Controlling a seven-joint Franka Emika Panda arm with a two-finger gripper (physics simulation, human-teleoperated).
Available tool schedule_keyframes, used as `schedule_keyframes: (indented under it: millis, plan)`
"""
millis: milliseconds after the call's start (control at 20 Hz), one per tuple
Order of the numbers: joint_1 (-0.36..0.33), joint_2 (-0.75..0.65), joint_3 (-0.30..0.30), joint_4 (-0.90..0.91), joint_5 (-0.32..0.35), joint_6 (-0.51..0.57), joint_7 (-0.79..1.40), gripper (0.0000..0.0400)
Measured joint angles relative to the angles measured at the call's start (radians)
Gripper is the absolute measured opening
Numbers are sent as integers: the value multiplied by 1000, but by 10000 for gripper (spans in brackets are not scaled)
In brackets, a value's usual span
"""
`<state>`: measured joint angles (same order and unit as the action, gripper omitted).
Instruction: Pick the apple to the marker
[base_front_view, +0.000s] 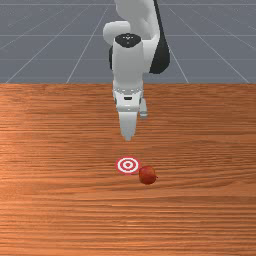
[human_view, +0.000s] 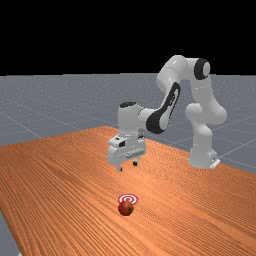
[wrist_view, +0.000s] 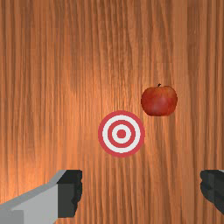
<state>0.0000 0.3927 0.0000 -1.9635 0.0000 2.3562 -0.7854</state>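
In the far view my gripper (human_view: 128, 166) hangs well above the table, its two fingers apart and nothing between them. The wrist view also has the gripper (wrist_view: 141, 192) with a wide gap between the dark fingertips. A red apple (base_front_view: 147, 175) lies on the wood, close beside the round red-and-white marker (base_front_view: 128, 165), toward the front view's lower right of it. Beyond the fingertips in the wrist view are the marker (wrist_view: 121, 134) and, farther off, the apple (wrist_view: 159, 101). The far view has the apple (human_view: 125, 208) in front of the marker (human_view: 128, 199), partly overlapping it.
The orange-brown table (base_front_view: 60, 200) spreads around the apple and marker. The arm's base (human_view: 202, 156) stands at the table's far edge, on the far view's right.
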Motion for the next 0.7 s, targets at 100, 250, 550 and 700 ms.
schedule_keyframes:
  millis: [100, 250, 550, 700]
  plan:
    - [0, 0, 0, 0, 0, 0, 0, 158]
    - [1, -2, -7, 3, 10, -15, 38, 346]
    - [4, -128, -144, 68, 102, -431, 822, 32]
    - [2, -97, -192, 114, 236, -536, 1279, 7]
